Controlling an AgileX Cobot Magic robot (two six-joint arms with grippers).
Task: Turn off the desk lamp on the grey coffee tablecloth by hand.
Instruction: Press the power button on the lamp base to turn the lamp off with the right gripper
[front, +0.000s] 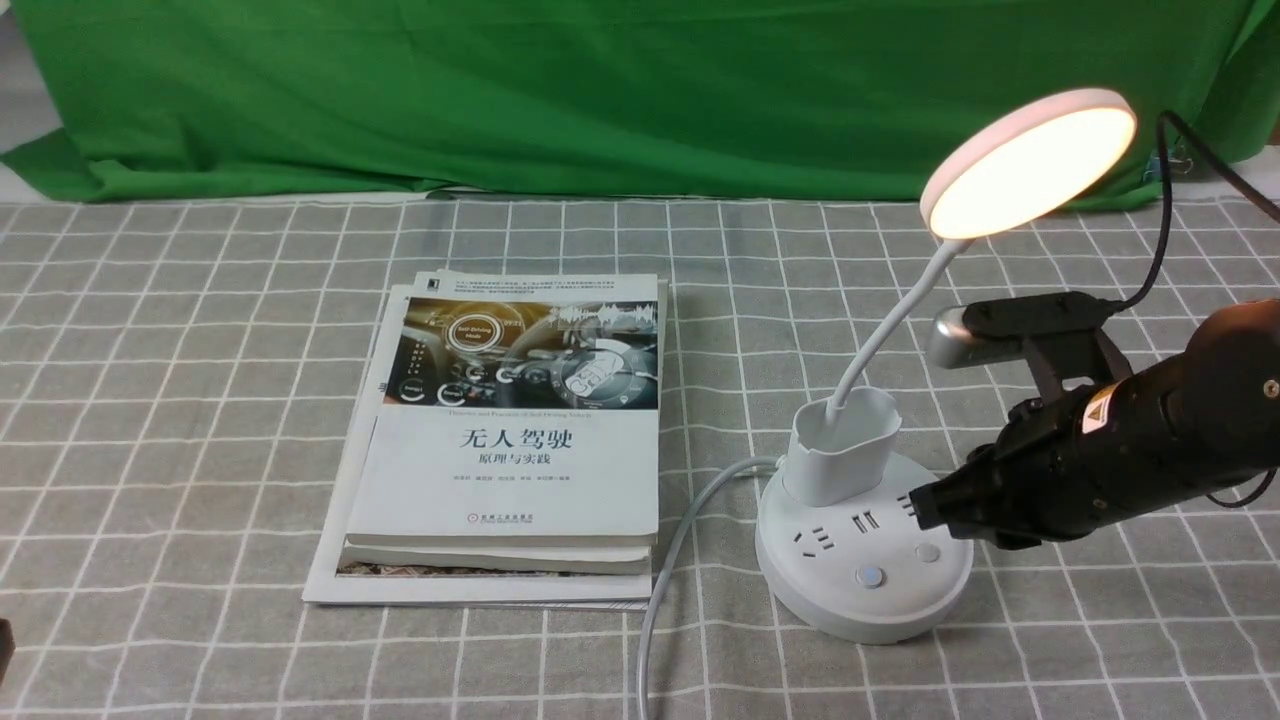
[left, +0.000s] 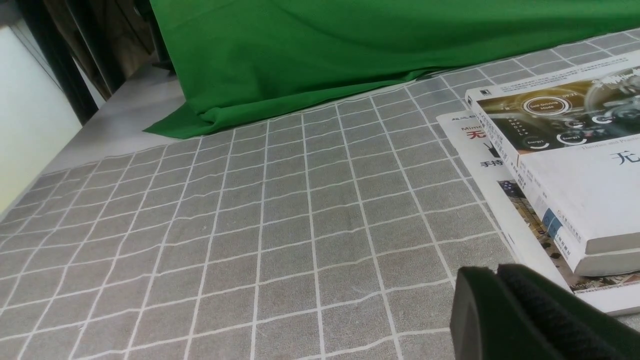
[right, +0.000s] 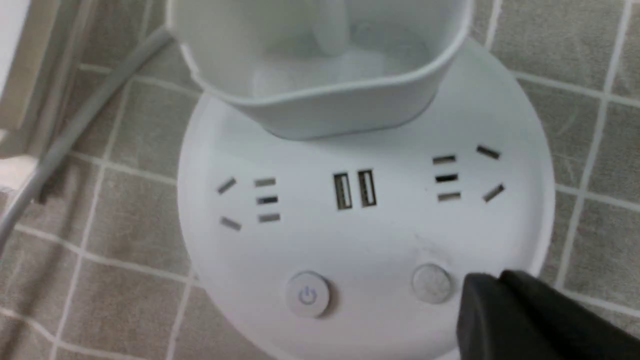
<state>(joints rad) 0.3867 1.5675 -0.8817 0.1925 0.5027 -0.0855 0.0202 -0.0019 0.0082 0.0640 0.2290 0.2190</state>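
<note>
The grey-brown fabric coffee tablecloth with a grid of thin white lines (front: 200, 400) is seen spread over the tabletop, with a plain green cloth backdrop (front: 600, 100) hung along its far edge. On the right side of the cloth one white desk lamp (front: 865, 570) is stood upright, its round flat disc head (front: 1035, 165) tilted and brightly lit in a warm tone. The disc is carried by one thin bendy neck (front: 895, 325), rising from one small open cup holder on the round base. On that base two slotted socket groups, two USB ports and two round buttons are counted; one button (right: 307, 294) is marked with a power symbol, while no mark can be made out on the other (right: 432, 283). A grey cable is led from the base past a stack of white-covered paper books (front: 510, 440) at centre-left. On the top cover "Self-Driving Mode", "无人驾驶", "原理与实践" and "China Machine Press" are read. Two claws are seen: the black right claw (right: 492, 280) is held narrow, its tips together, over the base near the unmarked button; the black left claw (left: 487, 272) is also held narrow, well to the left of the books.
</note>
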